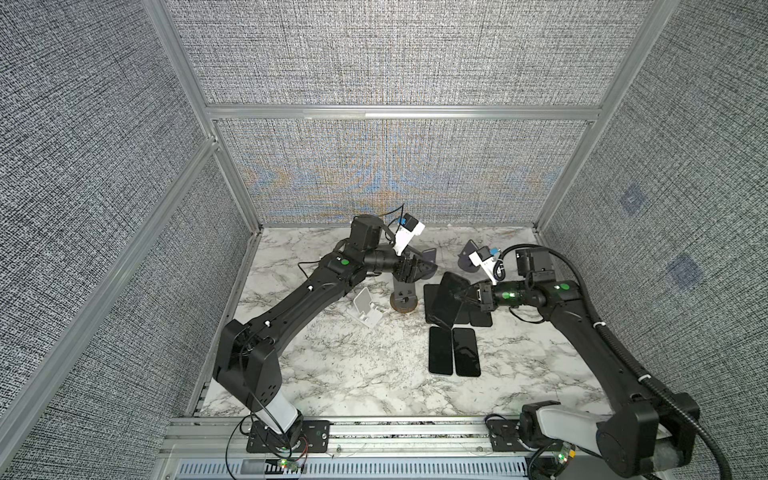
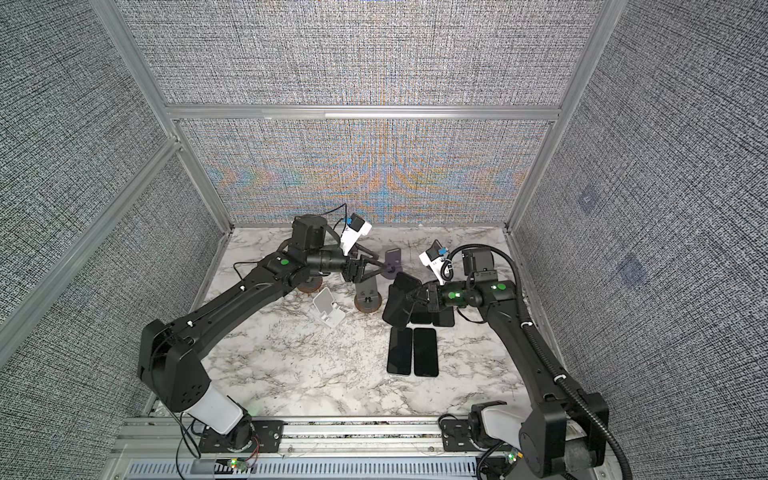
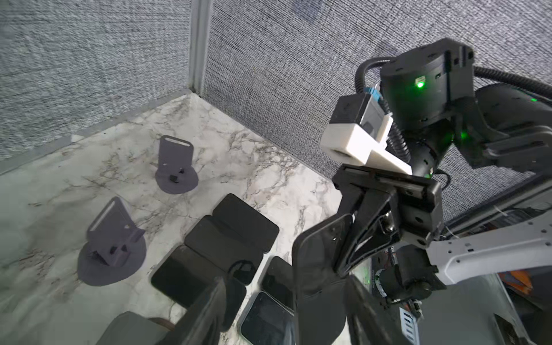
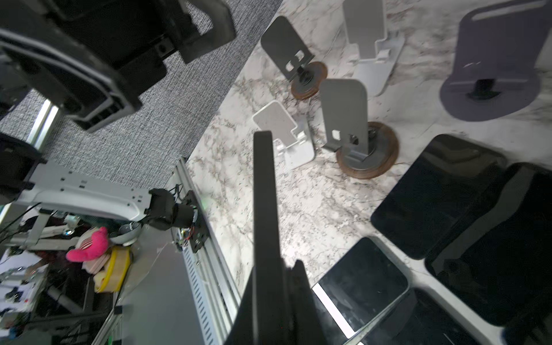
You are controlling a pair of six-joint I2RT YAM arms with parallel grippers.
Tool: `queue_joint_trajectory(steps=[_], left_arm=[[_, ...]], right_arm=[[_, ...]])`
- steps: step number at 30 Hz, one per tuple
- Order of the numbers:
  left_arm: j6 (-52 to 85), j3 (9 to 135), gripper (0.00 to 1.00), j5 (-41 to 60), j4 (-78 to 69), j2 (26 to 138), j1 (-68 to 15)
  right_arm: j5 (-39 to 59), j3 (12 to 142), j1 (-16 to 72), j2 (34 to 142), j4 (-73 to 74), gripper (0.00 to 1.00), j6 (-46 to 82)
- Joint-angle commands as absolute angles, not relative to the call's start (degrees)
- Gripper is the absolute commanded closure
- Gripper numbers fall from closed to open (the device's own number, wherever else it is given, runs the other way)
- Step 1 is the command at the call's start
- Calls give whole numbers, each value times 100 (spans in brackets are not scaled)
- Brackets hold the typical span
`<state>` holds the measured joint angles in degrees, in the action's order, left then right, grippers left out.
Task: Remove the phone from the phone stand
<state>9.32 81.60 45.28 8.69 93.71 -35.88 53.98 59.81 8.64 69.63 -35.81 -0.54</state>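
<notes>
The marble table (image 1: 332, 374) is bare up front. Farther back, the right gripper (image 1: 467, 296) pinches the phone (image 1: 448, 301), tilted in the air beside the gray phone stand (image 1: 404, 293). The left gripper (image 1: 428, 268) hangs open near that stand. Only the right wrist view shows a pink toy (image 4: 88, 245).

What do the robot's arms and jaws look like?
Both the left arm and right arm are black, with rounded boxy links, a green dot near each wrist and a white shell at each base. A ribbed black hose runs along the right arm. Each wrist carries a white camera mount with a blue plug. The jaws are black.
</notes>
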Motion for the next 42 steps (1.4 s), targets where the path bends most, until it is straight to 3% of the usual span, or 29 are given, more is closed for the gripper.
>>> queue_joint_trajectory(steps=[1,18,22,27,31,34,38,42], left_arm=[[1092,8161,37,5252,543,9474,-3588],[1550,7492,54,5990,-453,9585,-3709],[1960,7026,70,6086,-1338,9444,-3709],[2015,6809,99,6003,-1512,9309,-3709],[2203,6708,100,6029,-1766,9309,-3709],[2255,6682,100,5988,-1828,9323,-3709],[2266,6680,100,5808,-1793,9320,-3709],[2318,6637,100,5534,-1841,9279,-3709]], right_arm=[[6002,5917,881,6964,-3567,100,-383],[7195,6446,1019,7753,-3884,100,-1580],[7183,6718,1039,7977,-4130,100,-1933],[7215,7134,1074,8368,-4705,100,-2520],[7243,7470,1124,8701,-5280,100,-3028],[7173,7565,1123,8803,-5301,85,-3017],[6955,7612,1057,8808,-5178,56,-2789],[6390,7489,907,8657,-4674,43,-2034]])
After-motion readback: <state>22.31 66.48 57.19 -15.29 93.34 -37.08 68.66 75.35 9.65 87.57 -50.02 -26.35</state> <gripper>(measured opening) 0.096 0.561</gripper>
